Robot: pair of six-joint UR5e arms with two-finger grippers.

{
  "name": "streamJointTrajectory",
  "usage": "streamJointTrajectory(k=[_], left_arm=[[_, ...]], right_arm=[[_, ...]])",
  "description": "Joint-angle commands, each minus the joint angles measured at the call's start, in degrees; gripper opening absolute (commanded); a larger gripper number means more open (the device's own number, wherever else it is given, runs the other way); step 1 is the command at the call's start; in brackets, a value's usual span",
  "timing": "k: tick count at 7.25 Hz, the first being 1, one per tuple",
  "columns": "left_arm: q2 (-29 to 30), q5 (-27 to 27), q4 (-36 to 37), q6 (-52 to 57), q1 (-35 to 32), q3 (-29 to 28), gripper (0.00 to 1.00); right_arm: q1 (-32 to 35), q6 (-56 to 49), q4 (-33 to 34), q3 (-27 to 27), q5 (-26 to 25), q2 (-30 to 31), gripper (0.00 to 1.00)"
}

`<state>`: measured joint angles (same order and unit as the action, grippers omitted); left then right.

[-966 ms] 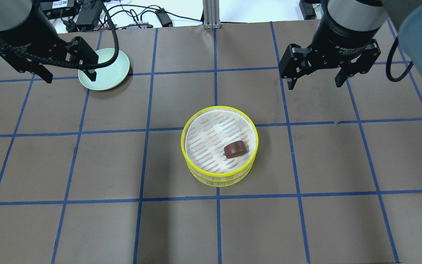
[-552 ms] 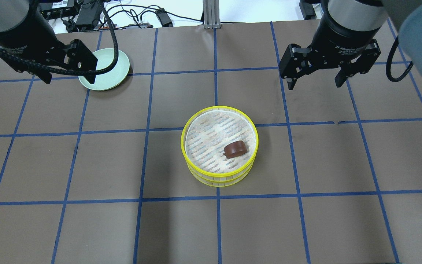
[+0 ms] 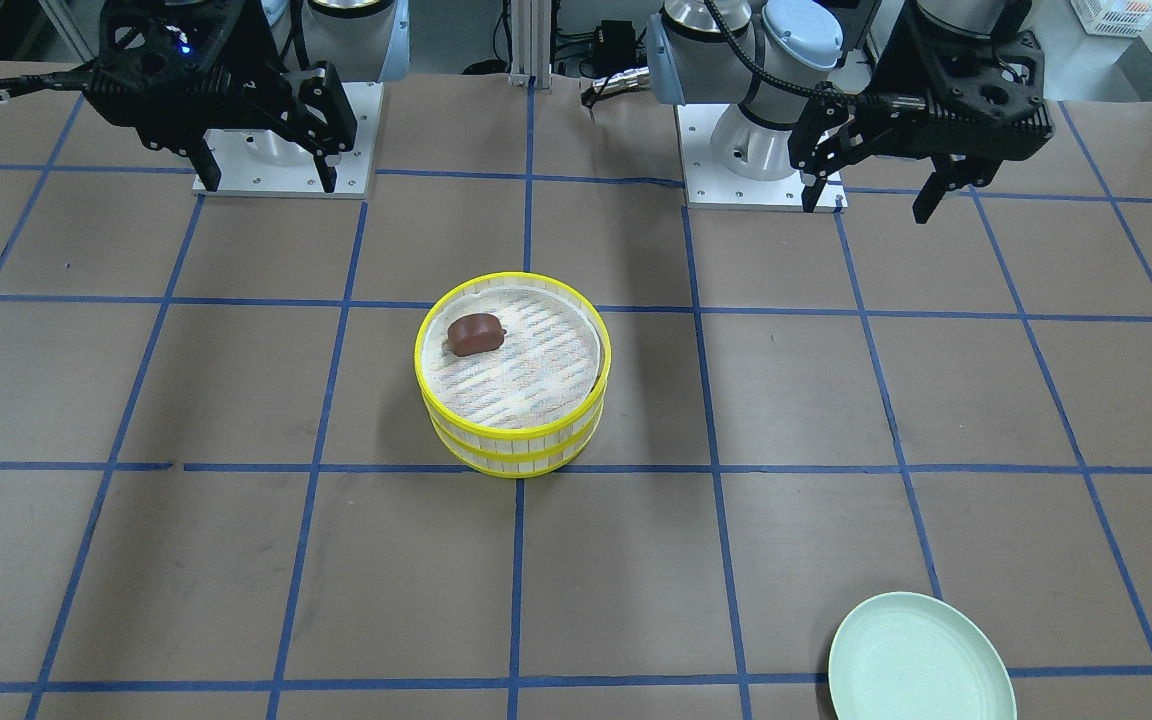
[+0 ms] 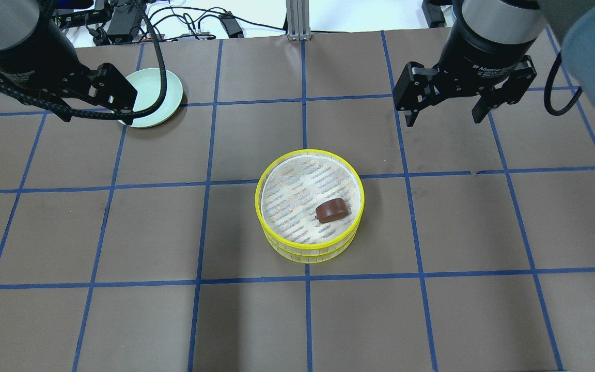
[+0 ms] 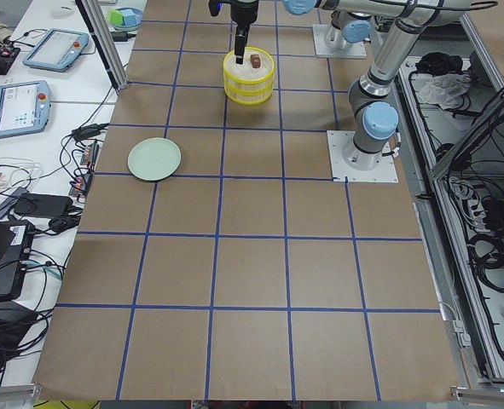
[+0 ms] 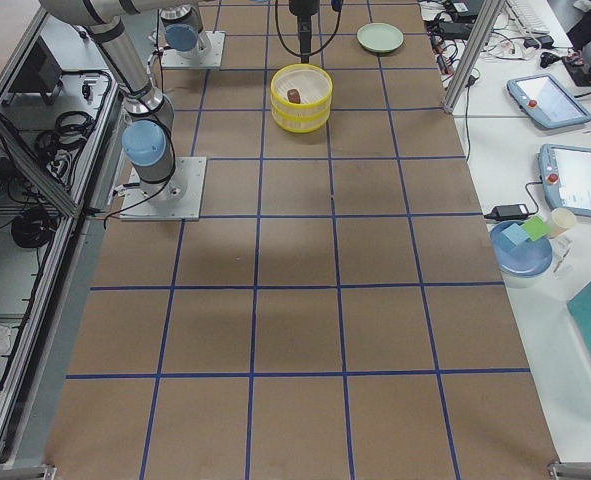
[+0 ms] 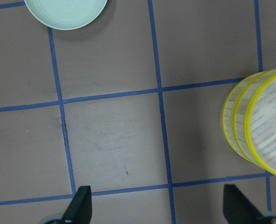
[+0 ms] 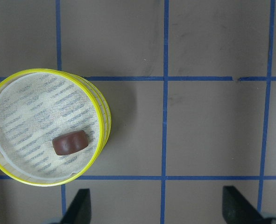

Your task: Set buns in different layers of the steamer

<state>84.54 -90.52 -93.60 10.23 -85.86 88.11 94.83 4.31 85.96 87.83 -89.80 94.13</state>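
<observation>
Steamer (image 4: 259,202) stands stacked mid-table, brown bun (image 4: 332,210) in its top tier (image 4: 297,191); white bun unseen, perhaps below. Left claw (image 4: 96,106) and right claw (image 4: 444,121) hang apart, empty.

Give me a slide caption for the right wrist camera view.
A reddish-brown bun lies in the top tier of the yellow-rimmed steamer, right gripper open overhead.

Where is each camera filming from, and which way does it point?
Front-facing: across the table, facing the robot; left gripper, right gripper show.
Overhead: behind the robot, looking down on the steamer; both grippers.
Exterior left: table's end; left arm nearest.
Exterior right: opposite end; right arm nearest.
Left wrist: looks down; fingertips, plate.
Right wrist: likewise; fingertips, brown bun.
Shared: both wrist views catch the steamer.
</observation>
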Motion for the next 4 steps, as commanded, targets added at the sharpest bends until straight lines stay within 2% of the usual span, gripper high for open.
streamJointTrajectory(k=[1, 4], left_arm=[[-0.34, -0.01, -0.88, 0.05, -0.01, 0.13, 1.0], [-0.52, -0.01, -1.14, 0.05, -0.01, 0.13, 1.0]], right_arm=[[0.0, 0.0, 0.0, 0.06, 0.06, 0.0, 1.0], [0.0, 0.0, -0.09, 0.06, 0.06, 0.0, 1.0]])
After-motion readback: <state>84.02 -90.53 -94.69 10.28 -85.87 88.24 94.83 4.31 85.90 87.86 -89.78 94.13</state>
